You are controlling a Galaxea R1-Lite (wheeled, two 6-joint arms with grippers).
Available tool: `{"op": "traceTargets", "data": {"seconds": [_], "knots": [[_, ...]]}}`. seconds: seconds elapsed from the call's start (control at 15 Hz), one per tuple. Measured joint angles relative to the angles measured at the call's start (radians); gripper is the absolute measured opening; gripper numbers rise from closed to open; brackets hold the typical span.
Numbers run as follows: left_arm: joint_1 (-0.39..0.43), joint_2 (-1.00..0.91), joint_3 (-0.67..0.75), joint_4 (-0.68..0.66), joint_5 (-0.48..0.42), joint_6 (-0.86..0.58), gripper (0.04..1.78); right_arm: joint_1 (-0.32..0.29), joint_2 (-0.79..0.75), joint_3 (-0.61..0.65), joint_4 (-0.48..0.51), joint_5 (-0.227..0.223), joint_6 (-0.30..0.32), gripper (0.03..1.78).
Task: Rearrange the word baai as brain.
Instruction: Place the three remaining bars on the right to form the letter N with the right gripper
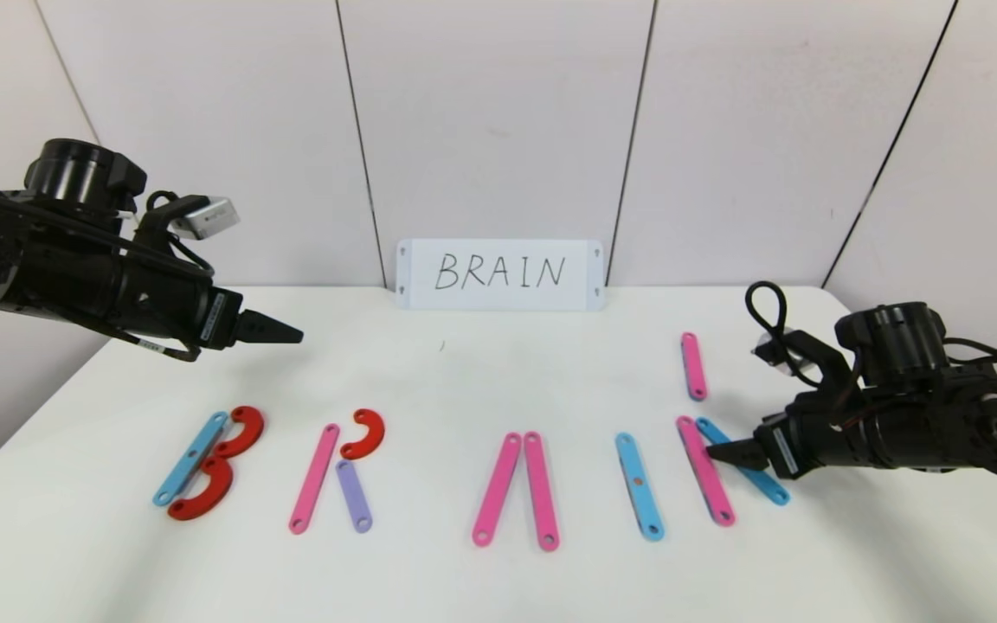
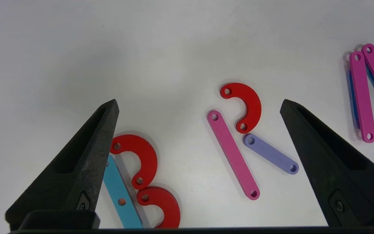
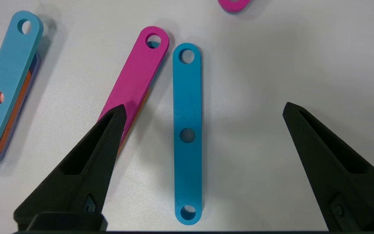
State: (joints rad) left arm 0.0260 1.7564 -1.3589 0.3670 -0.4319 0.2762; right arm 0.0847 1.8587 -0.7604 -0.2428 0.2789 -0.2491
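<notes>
The right gripper hides the middle of a blue strip; the B's blue strip is cut off in the left wrist view.

I am counting five pink strips, three light-blue strips, one purple strip, three red curves and one white card.

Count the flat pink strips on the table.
5. One in the R, two forming the A, one by the right gripper's tip, one farther back. None looks hidden.
</notes>
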Motion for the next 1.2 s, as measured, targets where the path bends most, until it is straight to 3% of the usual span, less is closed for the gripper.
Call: {"op": "traceTargets", "data": {"seconds": [0.33,0.53,0.87,1.07,1.2], "knots": [[0.0,0.002,0.0,0.0,0.0,0.0,1.74,-0.001,-0.007,-0.014,-0.003,-0.015,0.005,1.74],[-0.002,0.003,0.0,0.0,0.0,0.0,1.74,0.029,0.002,-0.09,0.005,-0.082,0.078,1.74],[-0.002,0.003,0.0,-0.001,0.0,0.0,1.74,0.11,0.111,-0.296,0.014,-0.289,0.248,1.74],[-0.002,0.003,0.0,-0.001,0.0,0.0,1.74,0.123,0.204,-0.409,0.017,-0.334,0.322,1.74],[-0.002,0.003,-0.001,-0.001,0.0,-0.001,1.74,0.123,0.247,-0.448,0.021,-0.34,0.347,1.74]]}}
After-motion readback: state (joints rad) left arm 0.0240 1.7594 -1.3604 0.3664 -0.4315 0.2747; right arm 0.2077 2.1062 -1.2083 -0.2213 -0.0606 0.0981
